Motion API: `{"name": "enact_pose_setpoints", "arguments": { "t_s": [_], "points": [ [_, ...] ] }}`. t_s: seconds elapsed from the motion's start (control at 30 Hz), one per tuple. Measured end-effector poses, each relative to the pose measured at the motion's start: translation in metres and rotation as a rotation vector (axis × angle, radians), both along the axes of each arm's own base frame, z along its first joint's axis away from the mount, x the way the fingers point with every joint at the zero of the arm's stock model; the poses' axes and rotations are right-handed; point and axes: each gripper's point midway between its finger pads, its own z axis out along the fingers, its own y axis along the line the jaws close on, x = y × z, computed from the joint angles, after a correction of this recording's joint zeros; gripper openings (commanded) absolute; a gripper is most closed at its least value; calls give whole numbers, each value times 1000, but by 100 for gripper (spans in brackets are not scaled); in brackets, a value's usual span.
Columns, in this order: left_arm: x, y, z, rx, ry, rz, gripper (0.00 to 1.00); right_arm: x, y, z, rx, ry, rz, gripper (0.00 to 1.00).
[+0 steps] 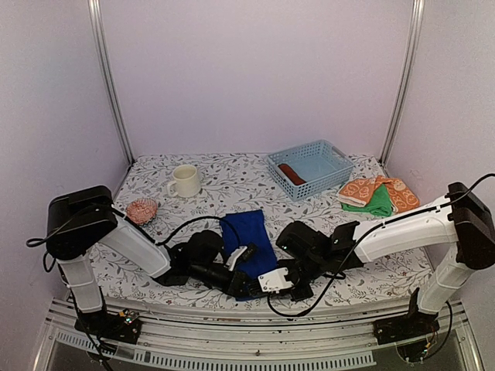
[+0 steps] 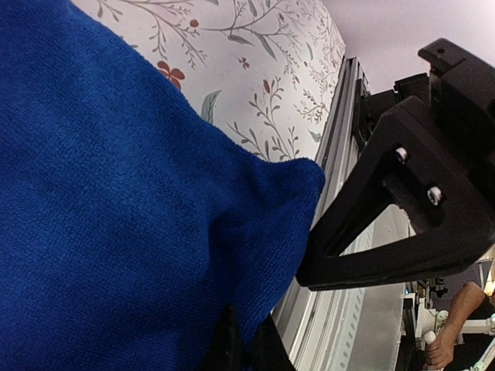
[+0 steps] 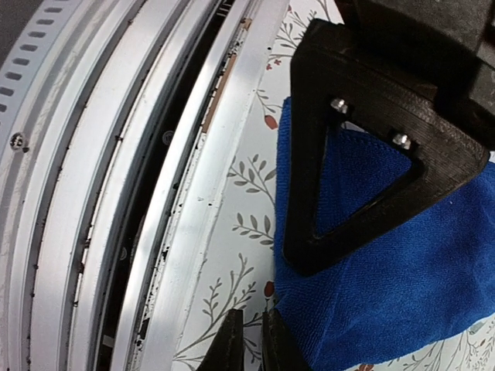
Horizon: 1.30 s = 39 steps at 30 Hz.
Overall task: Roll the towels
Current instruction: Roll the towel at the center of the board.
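A royal-blue towel (image 1: pixel 249 236) lies flat at the middle of the table, its near edge by the front rail. My left gripper (image 2: pixel 244 349) is shut on a near corner of this towel (image 2: pixel 116 216), with cloth pinched between the fingers. My right gripper (image 3: pixel 249 344) sits just beside the other near corner of the blue towel (image 3: pixel 402 294). Its fingers are almost together and I see no cloth between them. A rust-brown towel (image 1: pixel 292 173) lies rolled in the basket. Orange patterned towels (image 1: pixel 398 193) and a green one (image 1: pixel 375 204) lie at the right.
The pale blue lattice basket (image 1: pixel 334 158) stands at the back right. A cream mug (image 1: pixel 186 181) and a small pink patterned bowl (image 1: pixel 142 209) are at the left. The metal front rail (image 3: pixel 116 193) runs right beside both grippers, which nearly touch.
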Motion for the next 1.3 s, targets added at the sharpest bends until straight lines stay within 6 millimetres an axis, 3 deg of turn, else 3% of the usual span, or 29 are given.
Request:
{"name": "enact_pose_setpoints", "arguments": {
  "t_s": [0.23,0.5,0.8,1.1,1.23,1.3],
  "points": [
    [0,2,-9,20,42,20,0,15,6,-13,-12,-58,-33,15],
    [3,4,-11,28,58,35,0,19,9,-13,-1,-74,-40,25],
    [4,4,-12,33,71,40,0,20,8,-18,-5,-87,-34,29],
    [6,6,-13,38,81,41,0,28,9,-29,-18,-127,-50,27],
    [8,7,-14,41,84,45,0,32,11,-32,-17,-139,-61,21],
    [8,8,-14,41,84,46,5,34,12,-33,-14,-142,-67,14]
  ]
}}
